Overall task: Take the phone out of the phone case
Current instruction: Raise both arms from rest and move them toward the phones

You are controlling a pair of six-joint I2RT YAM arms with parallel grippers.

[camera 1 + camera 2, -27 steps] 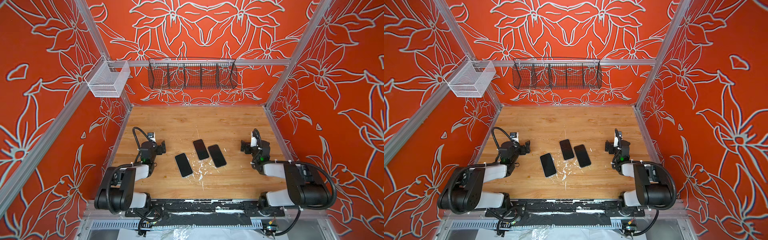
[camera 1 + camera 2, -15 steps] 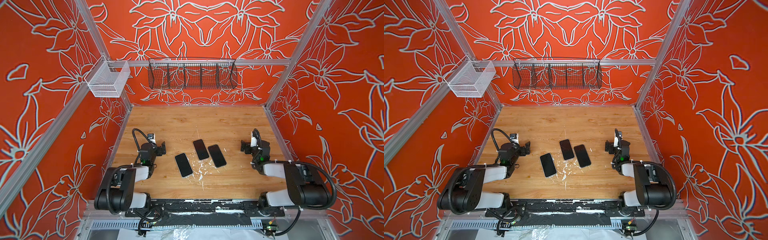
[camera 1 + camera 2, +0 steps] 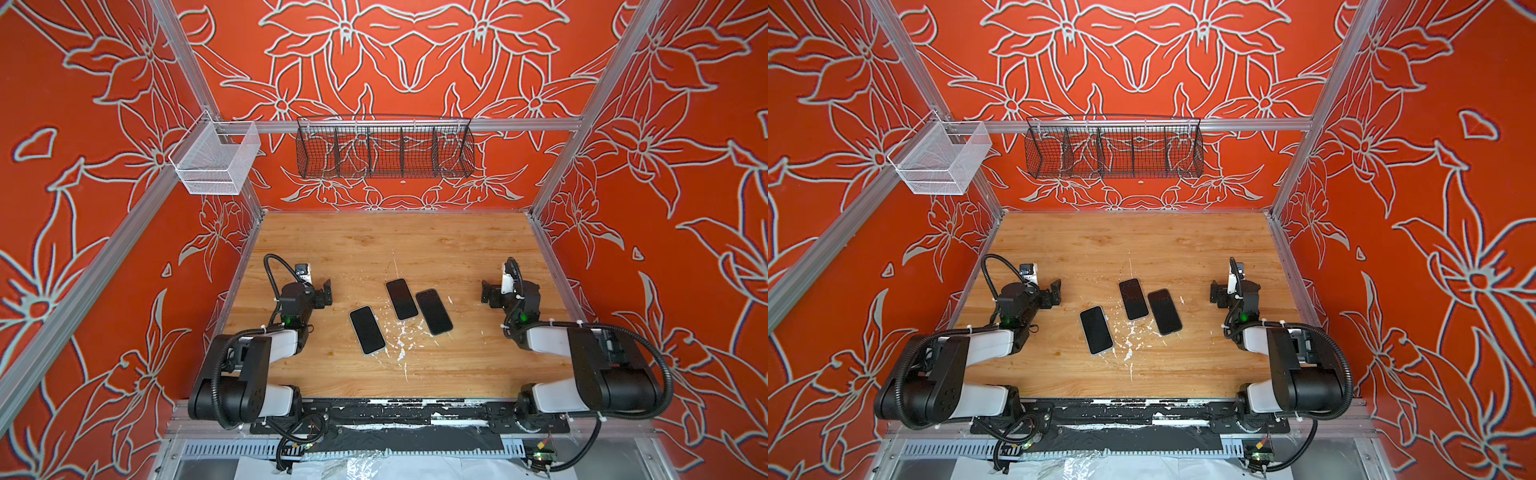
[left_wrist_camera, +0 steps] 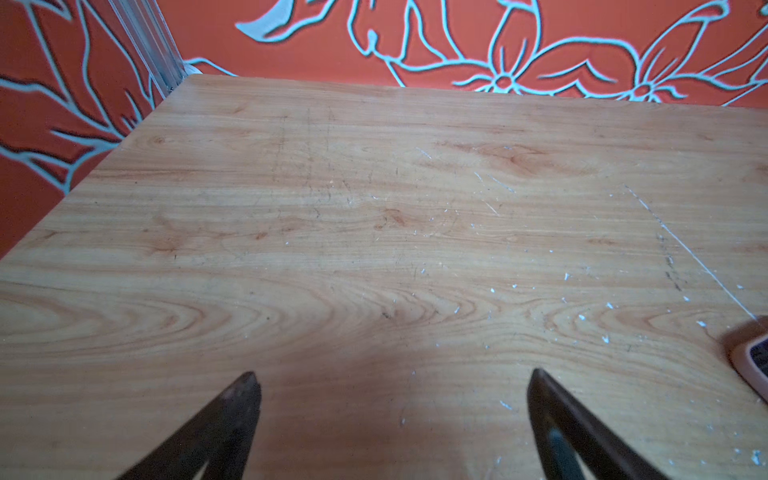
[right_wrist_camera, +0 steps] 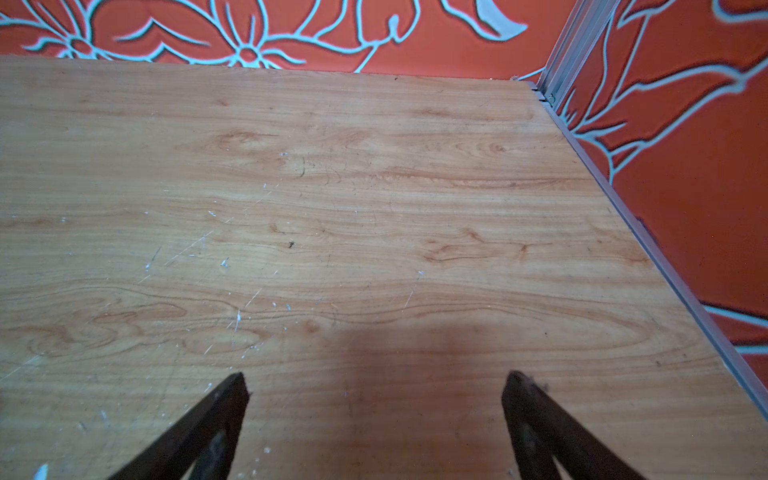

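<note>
Three dark-screened phones lie face up mid-table in both top views: a left phone with a pale rim, a middle phone and a right phone. A phone corner with a pinkish case rim shows at the edge of the left wrist view. Which rim is the phone case I cannot tell from above. My left gripper hovers open left of the phones, holding nothing. My right gripper is open to their right, over bare wood.
The wooden table is boxed in by orange flowered walls and aluminium posts. A black wire basket hangs on the back wall and a white mesh basket on the left rail. White flecks mark the wood near the phones.
</note>
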